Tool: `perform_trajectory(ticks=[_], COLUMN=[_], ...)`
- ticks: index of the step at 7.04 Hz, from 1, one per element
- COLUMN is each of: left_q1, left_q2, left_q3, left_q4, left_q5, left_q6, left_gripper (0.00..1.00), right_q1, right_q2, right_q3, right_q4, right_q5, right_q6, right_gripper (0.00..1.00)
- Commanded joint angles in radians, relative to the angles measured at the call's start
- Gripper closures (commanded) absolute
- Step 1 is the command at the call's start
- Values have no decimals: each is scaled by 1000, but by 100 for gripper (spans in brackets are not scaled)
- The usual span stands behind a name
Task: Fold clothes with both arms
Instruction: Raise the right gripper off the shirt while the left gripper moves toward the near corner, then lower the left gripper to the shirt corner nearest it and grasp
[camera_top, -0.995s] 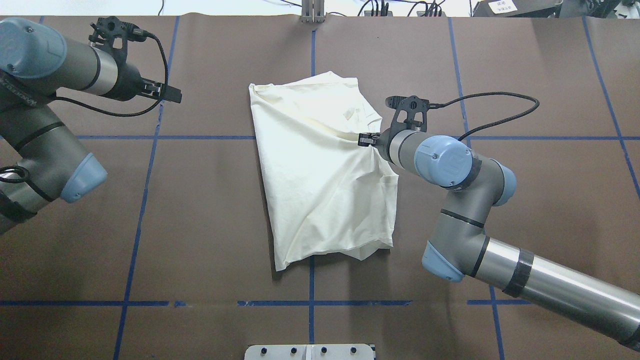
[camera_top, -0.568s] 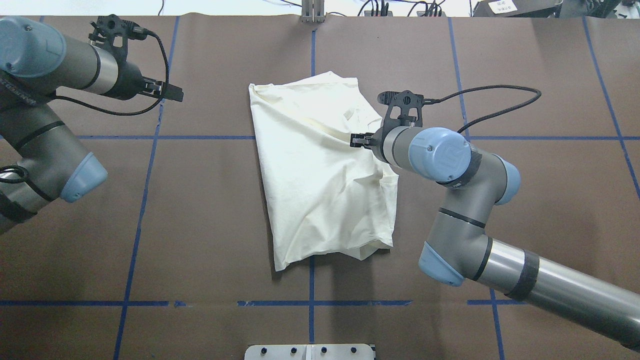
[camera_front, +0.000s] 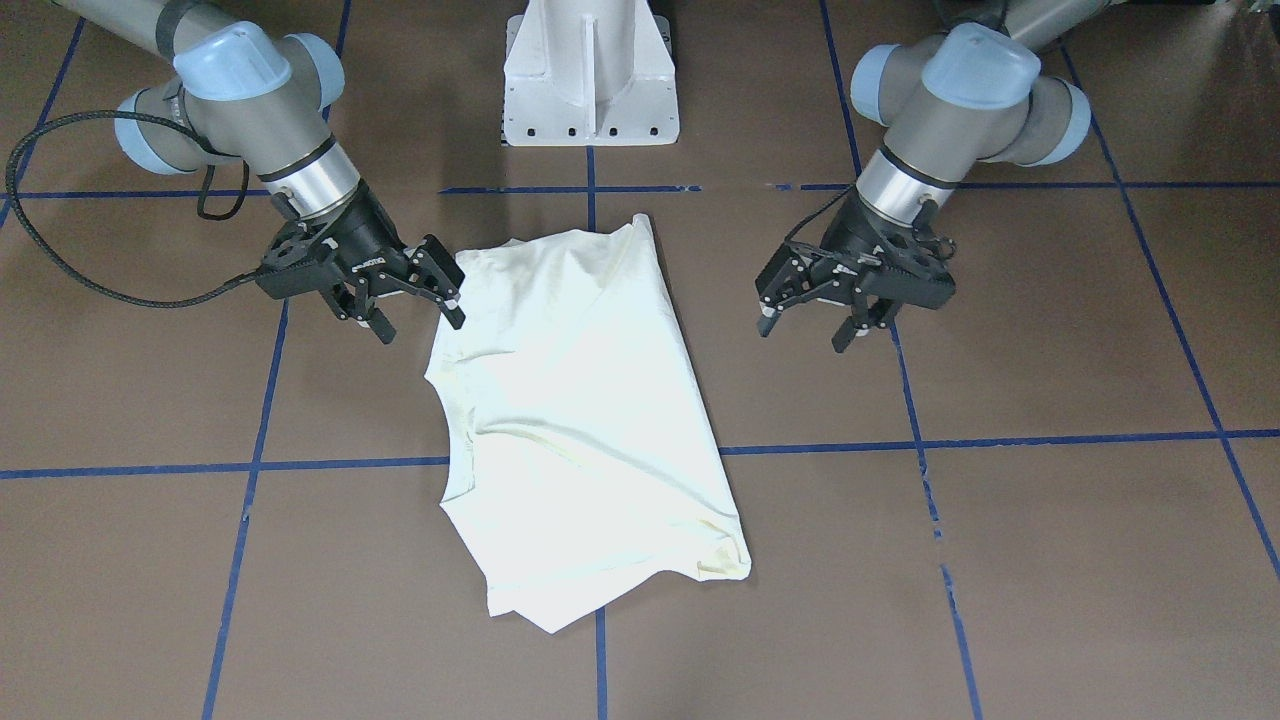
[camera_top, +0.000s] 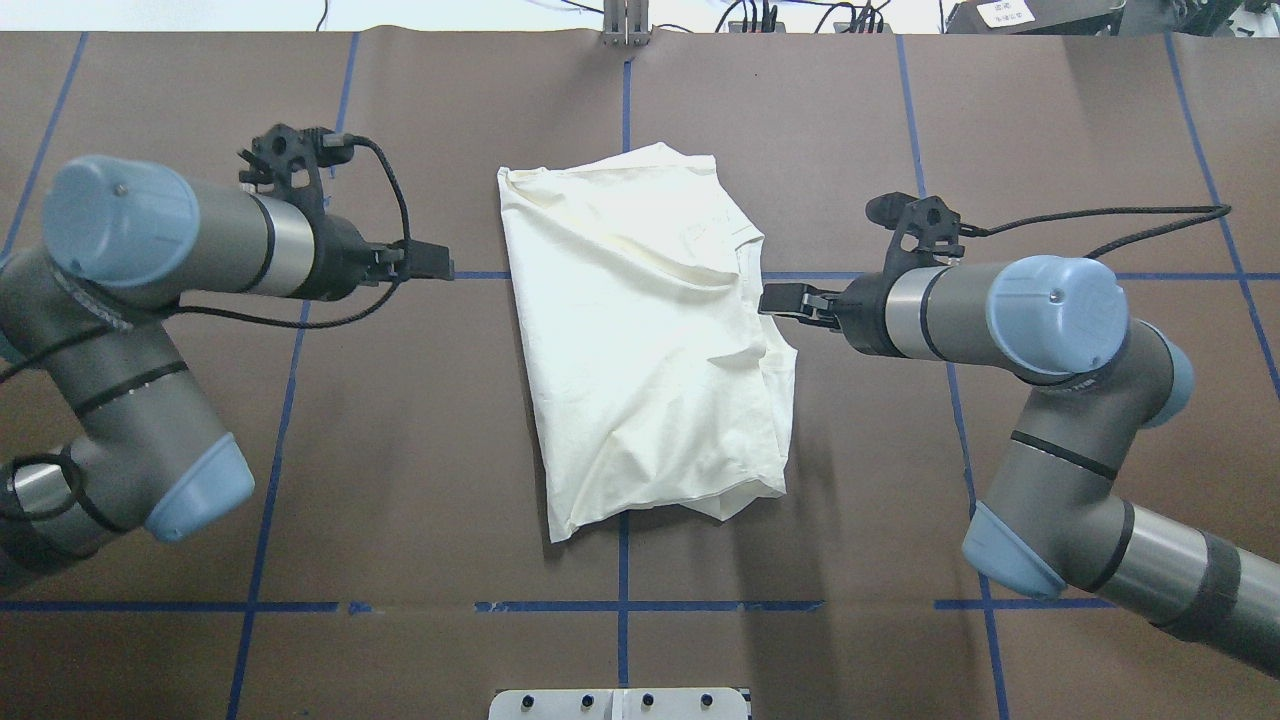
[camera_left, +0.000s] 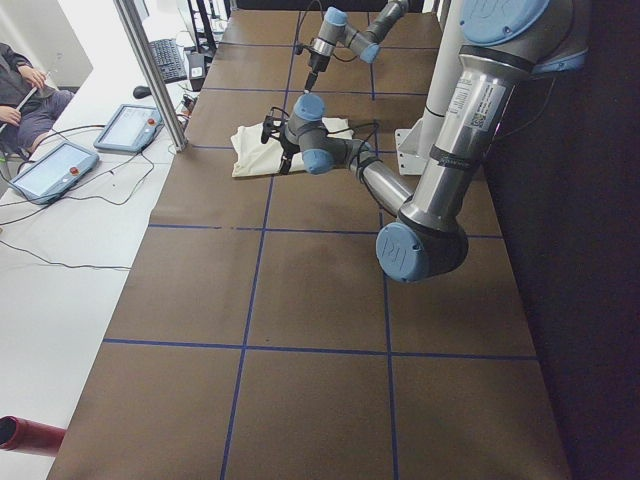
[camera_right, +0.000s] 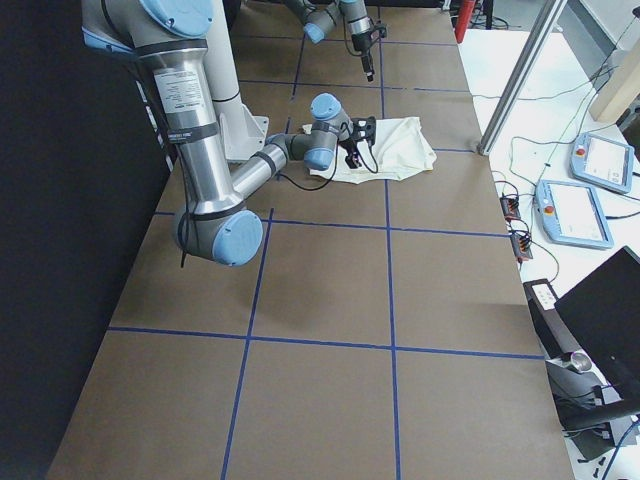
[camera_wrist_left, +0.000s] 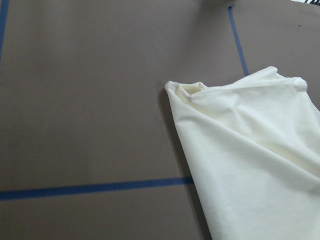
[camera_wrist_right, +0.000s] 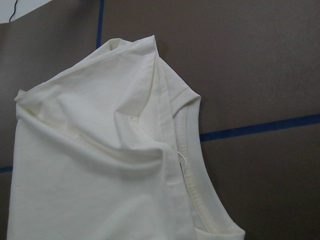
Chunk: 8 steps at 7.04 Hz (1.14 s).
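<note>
Overhead exterior: right hand (camera_top: 768, 299) beside T-shirt (camera_top: 640, 350) edge.

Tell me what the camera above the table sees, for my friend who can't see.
A partly folded cream-white cloth T-shirt lies in the middle of a brown table with blue tape lines. The right arm's black two-finger gripper points at its right edge; the left arm's matching gripper hangs apart on the other side.

Grey tubular arms (camera_top: 940, 310), light-blue caps (camera_top: 1050, 305), black cables (camera_top: 1160, 211)
</note>
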Motion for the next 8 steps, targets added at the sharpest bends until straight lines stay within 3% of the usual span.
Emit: perform_trajectory(ticks=[1,2,3,8], left_q1=[244,324,396,446], left_q2=[24,22,14,-29], left_q3=[-38,-36,-33,-10], left_q4=[-1,-1,2,-1], left_q5=[214,270,323,330], left_q6=[-262,-356,-422,-429], left_gripper=[0,6,21,28], right_q1=[0,0,-1,-1], right_q2=[-86,-85,-85,-85], right_q3=[72,72,72,71], right_q4=[9,9,9,12], right_q5=[2,-1,-3,-6], right_q6=[66,66,66,68], right_gripper=[1,0,0,0])
